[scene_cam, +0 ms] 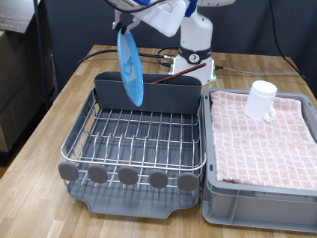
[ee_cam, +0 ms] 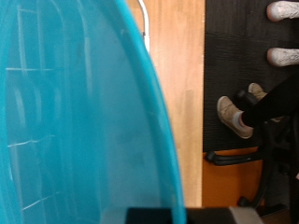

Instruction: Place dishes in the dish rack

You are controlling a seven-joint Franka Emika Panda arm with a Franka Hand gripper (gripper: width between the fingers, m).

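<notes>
**Exterior view: plate hangs on edge over the rack**

Exterior view shows the gripper [scene_cam: 127, 22] at the top, closed on the upper rim of the light-blue plate [scene_cam: 130, 67], which hangs upright directly below it, its lower edge above the dish rack [scene_cam: 139, 139] near the dark grey caddy [scene_cam: 149, 91]. The white mug [scene_cam: 262, 100] lies on the pink checkered cloth [scene_cam: 263, 139] in the grey bin [scene_cam: 258, 198], at the exterior view's right. In the wrist view the plate [ee_cam: 75, 121] fills most of the picture. No writing is readable.

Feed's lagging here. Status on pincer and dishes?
Pincer holds plate on edge above rack. Mug on cloth in bin. Nothing blocking.
</notes>
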